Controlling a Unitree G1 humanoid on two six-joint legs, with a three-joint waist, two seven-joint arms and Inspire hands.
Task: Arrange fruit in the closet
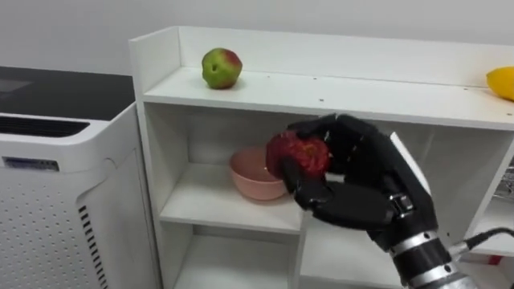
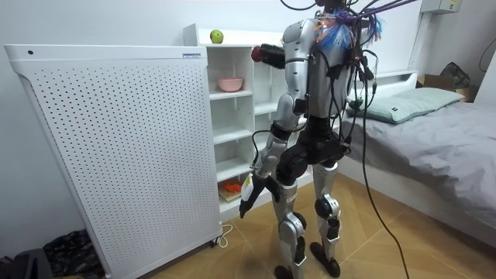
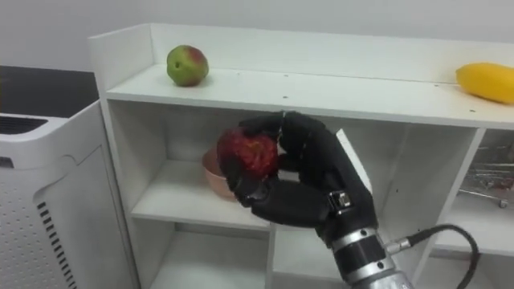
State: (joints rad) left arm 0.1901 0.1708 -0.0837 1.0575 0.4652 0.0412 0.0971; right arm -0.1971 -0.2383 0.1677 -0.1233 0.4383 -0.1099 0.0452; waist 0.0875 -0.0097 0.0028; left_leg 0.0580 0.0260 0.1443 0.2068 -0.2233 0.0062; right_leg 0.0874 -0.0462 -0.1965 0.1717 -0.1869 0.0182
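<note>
Found the right hand [image 1: 353, 189] raised before the closet [image 1: 321, 95], fingers and thumb curled round the red fruit [image 1: 299, 154], clear of every shelf and just in front of the pink bowl [image 1: 253, 181] in the upper left compartment. Noted a green-red apple [image 1: 221, 67] at the left of the closet's top and a yellow fruit [image 1: 501, 82] at its far right. Judged the step in hand as placing the red fruit, with the bowl as the likely target, though without certainty. Recommend carrying the fruit forward under the closet's top with the knuckles kept below its front edge. Recommend lowering over the bowl's middle and spreading the fingers only once low inside the rim, to prevent a roll off the shelf. Advise against nudging the bowl toward the back wall or the divider. Located the left hand [image 2: 246, 203] hanging low beside the thigh in the room view; cannot tell the set of its fingers. Unable to inspect the bowl's inside, masked by hand and fruit. Unable to name the red fruit with confidence: rough, mottled skin only. Found the yellow fruit cut off by the view's edge. Could not make out the metal object [image 3: 486, 186] in the right-hand compartment, nor the orange item [image 2: 231, 186] on a low shelf in the room view.
</note>
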